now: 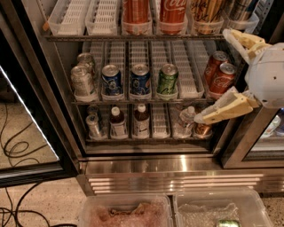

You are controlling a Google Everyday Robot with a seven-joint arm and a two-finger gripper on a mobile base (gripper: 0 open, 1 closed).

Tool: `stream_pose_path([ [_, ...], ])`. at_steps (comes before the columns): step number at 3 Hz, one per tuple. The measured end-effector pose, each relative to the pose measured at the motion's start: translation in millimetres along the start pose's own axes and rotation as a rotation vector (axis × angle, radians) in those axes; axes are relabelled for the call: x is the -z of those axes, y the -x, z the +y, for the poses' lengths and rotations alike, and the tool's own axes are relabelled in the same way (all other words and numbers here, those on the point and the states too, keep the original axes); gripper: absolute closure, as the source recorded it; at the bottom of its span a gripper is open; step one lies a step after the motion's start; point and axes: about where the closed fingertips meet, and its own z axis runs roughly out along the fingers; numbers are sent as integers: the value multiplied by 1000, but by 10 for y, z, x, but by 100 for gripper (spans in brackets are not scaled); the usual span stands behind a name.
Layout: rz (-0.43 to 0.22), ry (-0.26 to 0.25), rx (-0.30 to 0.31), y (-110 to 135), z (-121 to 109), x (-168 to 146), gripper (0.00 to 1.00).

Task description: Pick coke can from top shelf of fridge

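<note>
The fridge (pixel 168 170) stands with its glass door swung open to the left. Its top shelf (pixel 133 38) runs along the upper edge of the view, with white lane trays and several cans cut off at the top. A red coke can (pixel 172 14) with white script stands there, right of an orange-red can (pixel 136 13). My gripper (pixel 211 76) is at the right, open, below the top shelf. Its fingers span two more red coke cans (pixel 223 80) on the middle shelf without gripping them.
The middle shelf holds silver cans (pixel 82 80), two blue cans (pixel 140 80) and a green can (pixel 167 80). Small bottles (pixel 141 120) stand on the lower shelf. Two clear plastic bins (pixel 125 212) sit on the floor in front. Cables (pixel 17 150) lie at the left.
</note>
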Motion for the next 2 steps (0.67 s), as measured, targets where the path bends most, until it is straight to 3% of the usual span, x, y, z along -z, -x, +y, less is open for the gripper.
stream_pose_path([
  [2, -157, 18, 100, 417, -221, -315, 0],
])
